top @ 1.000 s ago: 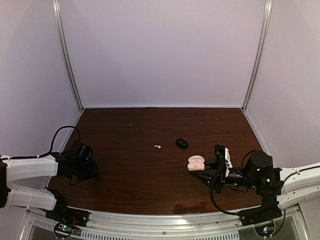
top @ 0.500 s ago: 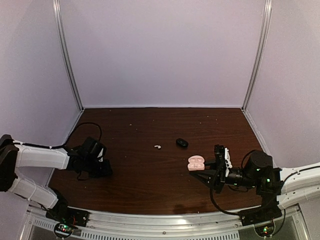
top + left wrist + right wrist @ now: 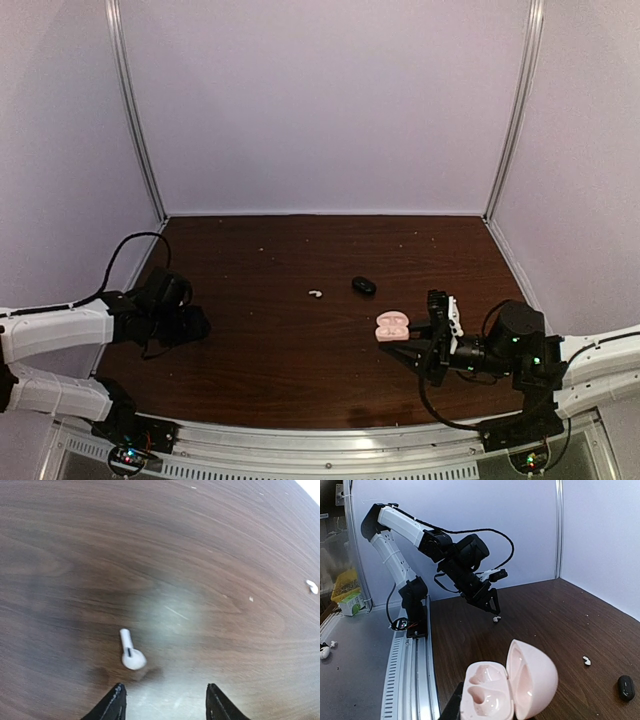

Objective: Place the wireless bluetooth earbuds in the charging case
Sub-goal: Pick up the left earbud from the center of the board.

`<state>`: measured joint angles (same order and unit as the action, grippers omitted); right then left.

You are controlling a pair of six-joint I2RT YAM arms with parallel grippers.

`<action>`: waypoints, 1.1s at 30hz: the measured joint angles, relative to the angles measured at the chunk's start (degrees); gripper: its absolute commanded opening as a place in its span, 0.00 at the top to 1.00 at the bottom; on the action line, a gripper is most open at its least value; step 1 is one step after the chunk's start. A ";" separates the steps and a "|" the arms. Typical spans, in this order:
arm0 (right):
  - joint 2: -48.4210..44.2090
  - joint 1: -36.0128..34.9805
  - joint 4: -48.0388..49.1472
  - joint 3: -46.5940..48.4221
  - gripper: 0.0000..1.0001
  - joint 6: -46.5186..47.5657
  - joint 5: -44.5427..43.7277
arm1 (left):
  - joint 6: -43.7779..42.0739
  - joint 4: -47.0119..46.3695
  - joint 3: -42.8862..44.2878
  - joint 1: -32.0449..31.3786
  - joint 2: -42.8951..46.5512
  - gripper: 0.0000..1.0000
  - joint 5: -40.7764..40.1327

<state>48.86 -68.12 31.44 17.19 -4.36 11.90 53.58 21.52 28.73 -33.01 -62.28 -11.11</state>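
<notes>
Left arm: drawn back a little toward the table's left edge since half a second ago, and its jaws have spread since then. Right arm, case and loose pieces lie as before.

Item 1, left gripper [image 3: 165, 703]: jaws stand moderately apart with nothing between them, tips low over the table [image 3: 300, 380].

Item 2, near white earbud [image 3: 131, 653]: lies flat on the wood just ahead of the left gripper's left-hand fingertip. It is outside the gap and clear of both tips, with its stem pointing away from the jaws. In the right wrist view it shows on the table directly beneath that gripper.

Item 3, far white earbud [image 3: 316, 294]: lies on the wood near mid-table, well apart from both grippers.

Item 4, black oval object [image 3: 364, 286]: rests just right of the far white earbud.

Item 5, pink charging case [image 3: 507, 687]: lid up, both wells bare.

Item 6, right gripper [image 3: 412, 340]: closed narrow on the base of the pink charging case. One dark finger [image 3: 451, 709] presses its lower left side, while the other is hidden behind the lid.
</notes>
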 measured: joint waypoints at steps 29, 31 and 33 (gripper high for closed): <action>14.88 0.46 12.72 -1.42 0.92 9.53 -8.96 | -2.25 -9.86 -0.59 2.38 -14.21 0.75 -3.34; 16.57 0.85 14.71 -1.42 0.93 10.51 -9.49 | -2.62 -11.02 -0.61 2.54 -14.86 0.80 -3.56; 17.86 1.42 16.28 -1.42 0.93 11.15 -9.77 | -2.84 -11.82 -0.61 2.62 -15.28 0.84 -3.69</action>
<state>66.72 -66.70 47.72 15.77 6.79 2.13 50.74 9.69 28.12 -30.39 -77.56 -14.81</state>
